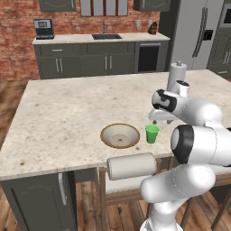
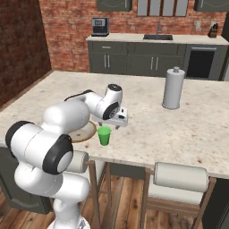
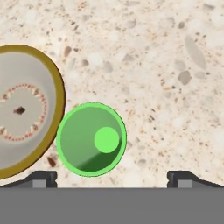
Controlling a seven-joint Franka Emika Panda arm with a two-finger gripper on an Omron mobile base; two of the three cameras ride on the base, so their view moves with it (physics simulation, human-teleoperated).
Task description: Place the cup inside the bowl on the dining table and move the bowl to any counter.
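Note:
The green cup (image 1: 152, 134) (image 2: 104, 135) stands upright on the dining table (image 1: 67, 113) near its front edge, just right of the bowl (image 1: 120, 135). In the hand view I look straight down into the cup (image 3: 91, 139), with the bowl's tan rim (image 3: 57, 78) almost touching it on the left. My gripper (image 1: 158, 119) (image 2: 118, 124) (image 3: 113, 177) hovers a little above the cup, open and holding nothing, its fingertips (image 3: 43, 177) spread wide. In the right base view my arm covers most of the bowl (image 2: 85, 132). The counter (image 1: 72, 39) (image 2: 134, 38) runs along the brick wall.
A grey paper towel roll (image 1: 177, 76) (image 2: 173, 88) stands on the table behind my hand. Padded stools (image 1: 131, 165) (image 2: 181, 176) sit under the table's front edge. A coffee machine (image 1: 43, 28) and a sink (image 1: 106, 36) occupy the counter.

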